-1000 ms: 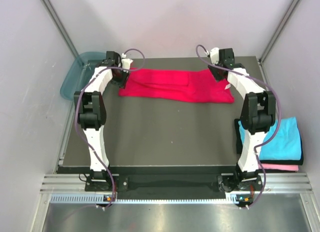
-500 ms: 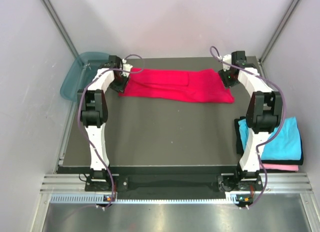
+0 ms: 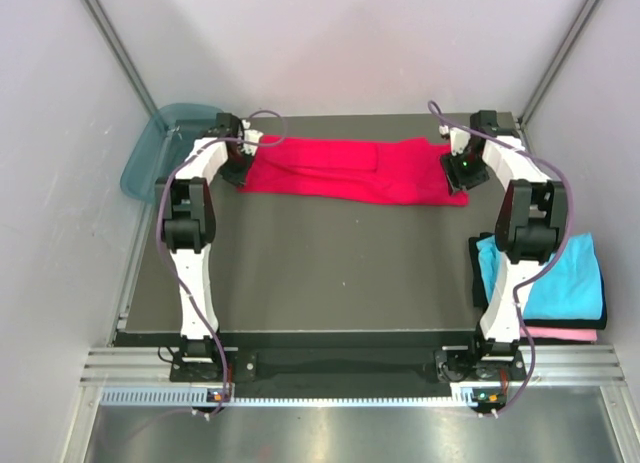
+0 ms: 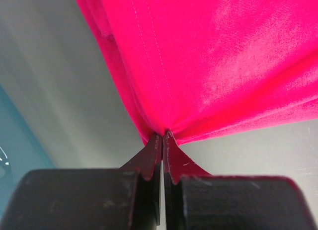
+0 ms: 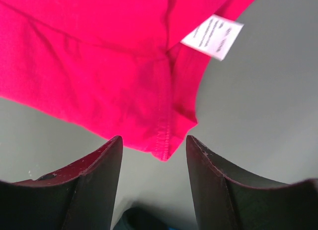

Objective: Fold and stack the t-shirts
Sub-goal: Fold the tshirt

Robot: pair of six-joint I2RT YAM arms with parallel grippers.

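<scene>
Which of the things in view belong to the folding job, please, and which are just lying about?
Part of the job:
- red t-shirt, laid out at the far side
- cyan t-shirt, folded, on top of the pink t-shirt

Just lying about:
- teal plastic tub, beyond the far-left corner

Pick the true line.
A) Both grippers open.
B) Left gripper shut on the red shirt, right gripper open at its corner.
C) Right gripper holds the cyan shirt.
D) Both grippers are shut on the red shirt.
B: the left gripper pinches the red shirt at its edge; the right gripper stands open astride a corner.
</scene>
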